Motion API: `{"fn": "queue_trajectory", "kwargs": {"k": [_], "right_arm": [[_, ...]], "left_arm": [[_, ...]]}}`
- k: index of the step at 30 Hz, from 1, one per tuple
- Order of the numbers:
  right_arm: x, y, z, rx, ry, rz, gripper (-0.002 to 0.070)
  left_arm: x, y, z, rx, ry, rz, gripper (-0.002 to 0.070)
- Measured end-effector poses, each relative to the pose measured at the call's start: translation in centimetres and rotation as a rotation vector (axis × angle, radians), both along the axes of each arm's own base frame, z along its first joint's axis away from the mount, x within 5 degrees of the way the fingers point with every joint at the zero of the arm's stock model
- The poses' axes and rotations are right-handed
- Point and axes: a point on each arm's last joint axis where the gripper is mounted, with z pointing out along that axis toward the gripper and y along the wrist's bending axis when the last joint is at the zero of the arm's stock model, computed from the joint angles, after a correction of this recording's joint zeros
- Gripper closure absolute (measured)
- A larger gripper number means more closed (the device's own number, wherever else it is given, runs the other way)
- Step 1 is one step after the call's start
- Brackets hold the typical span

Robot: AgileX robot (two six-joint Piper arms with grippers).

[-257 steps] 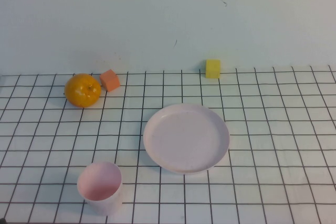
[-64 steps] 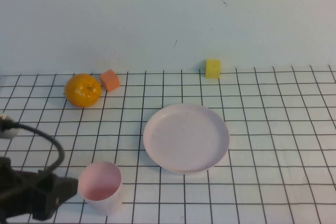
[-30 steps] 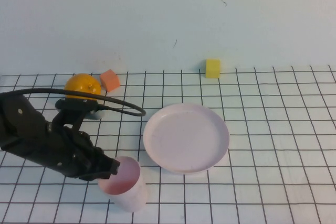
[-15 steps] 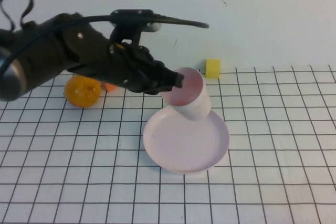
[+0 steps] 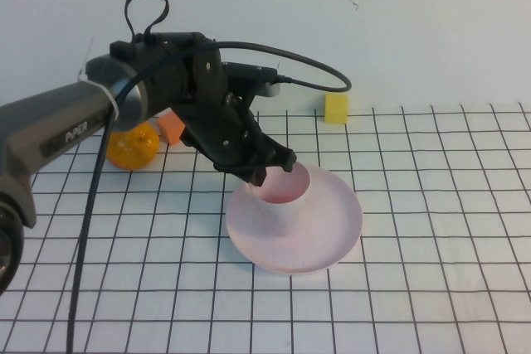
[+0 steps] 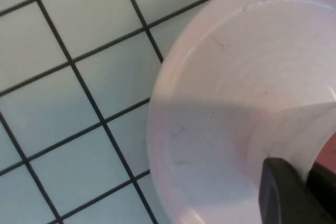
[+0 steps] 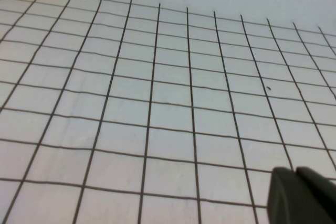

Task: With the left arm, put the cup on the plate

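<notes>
Your left pincer [image 5: 264, 170] is clamped on the far-left rim of the cup [image 5: 282, 196], which stands upright on the plate [image 5: 332, 230], left of its middle. The plate sits mid-bench [image 5: 431, 288]. Your right pincer [image 7: 299, 195] hangs over bare grid, and it is shut.

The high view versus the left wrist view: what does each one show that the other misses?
Only the high view shows the whole left arm, the orange, the orange block and the yellow block. Only the left wrist view shows the left claw up close, gripping the cup's wall. Both show the cup on the plate and the grid cloth. The right claw shows only in its own camera.
</notes>
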Motion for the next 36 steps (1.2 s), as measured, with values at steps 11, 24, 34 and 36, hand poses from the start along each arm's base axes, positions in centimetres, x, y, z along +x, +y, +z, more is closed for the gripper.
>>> {"fn": "queue_trajectory", "kwargs": {"k": [11,24,34,36], "right_arm": [[0.0,0.0,0.0,0.0,0.0,0.0,0.0678],[0.0,0.0,0.0,0.0,0.0,0.0,0.0678],[0.0,0.0,0.0,0.0,0.0,0.0,0.0678],[0.0,0.0,0.0,0.0,0.0,0.0,0.0678]], "left_arm": [[-0.1,0.0,0.0,0.022,-0.017,-0.079,0.0638],[0.3,0.5,1.7,0.112,-0.124,-0.192,0.0321],[-3.9,4.6,18.2,0.164,-0.618,-0.087,0.0649],[-5.8,5.6,21.0,0.132,-0.695,-0.056,0.0662]]}}
